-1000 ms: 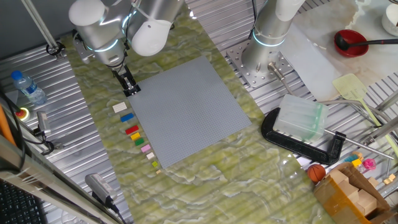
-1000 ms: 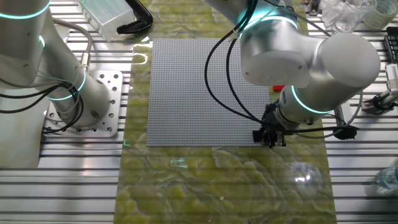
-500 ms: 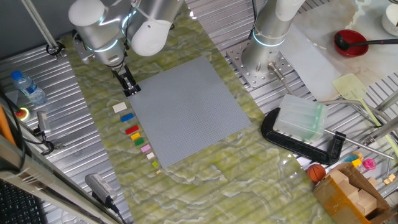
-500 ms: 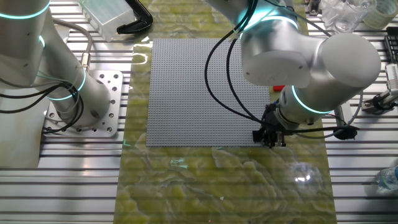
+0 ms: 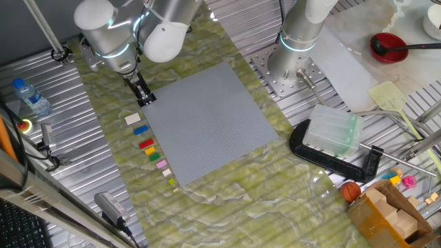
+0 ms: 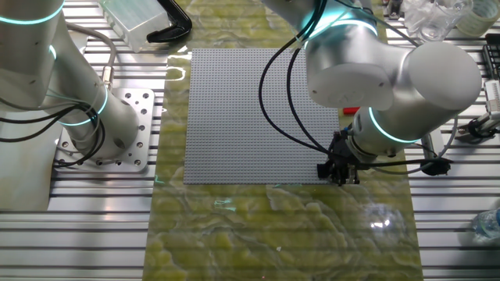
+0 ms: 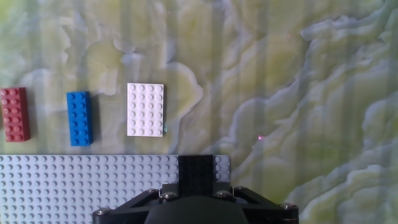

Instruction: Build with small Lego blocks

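My gripper (image 5: 145, 98) stands at the far-left corner of the grey baseplate (image 5: 207, 117). In the hand view the gripper (image 7: 196, 182) is shut on the black brick (image 7: 196, 168), which sits on the corner studs of the baseplate (image 7: 93, 186). On the mat beyond lie the white brick (image 7: 145, 109), the blue brick (image 7: 79, 118) and the red brick (image 7: 14, 114). The row runs white (image 5: 132, 119), blue (image 5: 140, 129), red (image 5: 146, 144), yellow, green, pink (image 5: 162, 164). In the other fixed view the gripper (image 6: 340, 176) is at the plate's corner and the arm hides most of the row.
A second arm's base (image 5: 289, 62) stands behind the plate. A black clamp (image 5: 334, 158) holding a clear plastic box (image 5: 333, 131) lies to the right. A water bottle (image 5: 31, 96) is at the left. A black ladle in a red bowl (image 5: 389, 47) is at the far right.
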`<state>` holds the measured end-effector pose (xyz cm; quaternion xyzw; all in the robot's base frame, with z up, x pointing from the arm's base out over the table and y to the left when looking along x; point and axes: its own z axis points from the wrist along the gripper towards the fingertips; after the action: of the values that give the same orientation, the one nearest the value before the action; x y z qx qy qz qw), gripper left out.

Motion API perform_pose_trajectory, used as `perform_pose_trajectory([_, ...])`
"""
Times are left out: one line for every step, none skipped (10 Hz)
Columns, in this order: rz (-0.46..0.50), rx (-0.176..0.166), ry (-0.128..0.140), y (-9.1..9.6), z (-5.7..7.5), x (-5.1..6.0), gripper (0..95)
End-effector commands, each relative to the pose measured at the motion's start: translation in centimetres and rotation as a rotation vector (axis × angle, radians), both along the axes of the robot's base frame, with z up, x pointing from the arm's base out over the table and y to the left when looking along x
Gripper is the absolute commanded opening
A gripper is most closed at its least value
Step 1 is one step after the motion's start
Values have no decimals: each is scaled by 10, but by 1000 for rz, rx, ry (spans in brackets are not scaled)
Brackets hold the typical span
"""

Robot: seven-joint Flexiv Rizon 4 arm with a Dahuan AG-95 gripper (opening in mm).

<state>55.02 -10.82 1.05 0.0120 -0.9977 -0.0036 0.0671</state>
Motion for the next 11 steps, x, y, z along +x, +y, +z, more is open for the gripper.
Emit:
perform_pose_trajectory([0,1,-2,0,-19,-2,0])
perform_pose_trajectory([-1,1,-1,0,-20,-1,0])
perform_pose_trajectory([0,1,1,0,-20,-1,0])
perform_pose_trajectory([0,1,3,0,-20,-1,0])
perform_pose_trajectory([0,1,3,0,-21,-1,0])
perform_pose_trajectory([0,1,2,0,-24,-1,0])
perform_pose_trajectory([-1,1,2,0,-26,-1,0])
perform_pose_trajectory([-1,1,2,0,-27,-1,0])
perform_pose_trajectory([-1,1,1,0,-27,-1,0])
perform_pose_trajectory([0,1,2,0,-27,-1,0])
perform_pose_trajectory([0,1,2,0,-27,-1,0])
